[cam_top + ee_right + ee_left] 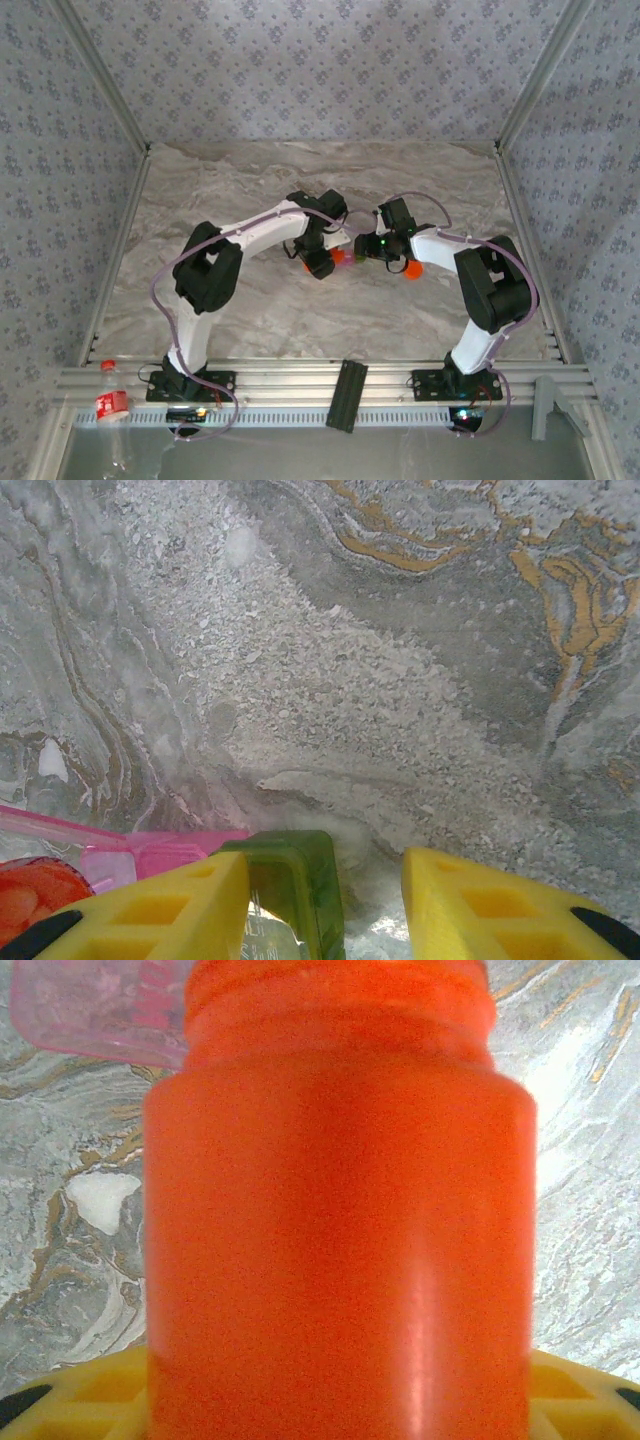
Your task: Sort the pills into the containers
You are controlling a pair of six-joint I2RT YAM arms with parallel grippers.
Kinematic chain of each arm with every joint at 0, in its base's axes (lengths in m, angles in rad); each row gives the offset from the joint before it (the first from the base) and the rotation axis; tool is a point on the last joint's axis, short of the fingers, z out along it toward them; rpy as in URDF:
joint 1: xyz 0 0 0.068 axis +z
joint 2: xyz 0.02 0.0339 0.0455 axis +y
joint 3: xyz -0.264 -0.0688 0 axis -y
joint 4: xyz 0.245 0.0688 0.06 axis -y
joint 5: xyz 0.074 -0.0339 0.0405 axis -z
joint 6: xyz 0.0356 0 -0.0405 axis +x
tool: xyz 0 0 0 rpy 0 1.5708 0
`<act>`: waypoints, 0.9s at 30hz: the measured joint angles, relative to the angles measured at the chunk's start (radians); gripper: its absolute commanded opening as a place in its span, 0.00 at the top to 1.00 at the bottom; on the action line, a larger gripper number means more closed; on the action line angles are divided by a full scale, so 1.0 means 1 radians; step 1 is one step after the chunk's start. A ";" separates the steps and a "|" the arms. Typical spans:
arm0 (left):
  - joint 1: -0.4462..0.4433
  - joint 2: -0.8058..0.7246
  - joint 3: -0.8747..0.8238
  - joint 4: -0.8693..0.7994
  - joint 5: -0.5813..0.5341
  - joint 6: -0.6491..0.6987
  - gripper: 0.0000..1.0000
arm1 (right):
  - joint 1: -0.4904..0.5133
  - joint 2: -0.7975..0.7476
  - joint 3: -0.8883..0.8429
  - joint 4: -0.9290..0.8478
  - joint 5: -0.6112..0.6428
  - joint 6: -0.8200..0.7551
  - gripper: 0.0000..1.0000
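The marble-patterned table (250, 190) is the biggest thing here, and both arms reach to its middle, where all the work is. The left gripper (320, 262) is clamped across the body of the bottle (340, 1220), a yellow finger (80, 1400) on each side, with the bottle's mouth tipped toward the containers (343, 257). The bottle looks like stiff, glossy plastic. I'd guess it is light and slippery on its round wall, so a hold across the wide middle seems sensible; a squeeze near the neck would likely let it swivel. The containers sit on the table between the two grippers, just beyond the bottle's mouth. The pink box (165, 858) is nearest the bottle, and the green box (300, 875) is joined to it on the far side. The right gripper (325, 870) has its jaws either side of the green box. One finger lies against it and a sliver of table shows by the other, so I cannot tell whether it is truly pinched. The pair looks thin-walled, rigid and nearly weightless, so it would probably skate or tip at a nudge. The green end, away from the pour, looks the place to steady it, pressing gently so the walls don't flex. I cannot make out any pills; I'd expect them to be small, hard and apt to roll.
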 measured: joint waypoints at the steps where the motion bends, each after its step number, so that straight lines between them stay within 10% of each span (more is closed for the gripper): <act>1: 0.000 0.005 0.005 -0.004 0.000 0.003 1.00 | 0.000 0.000 0.000 0.000 0.000 0.000 0.54; 27: -0.018 0.062 0.088 -0.099 -0.056 0.052 1.00 | 0.000 0.001 0.000 0.002 0.000 0.000 0.54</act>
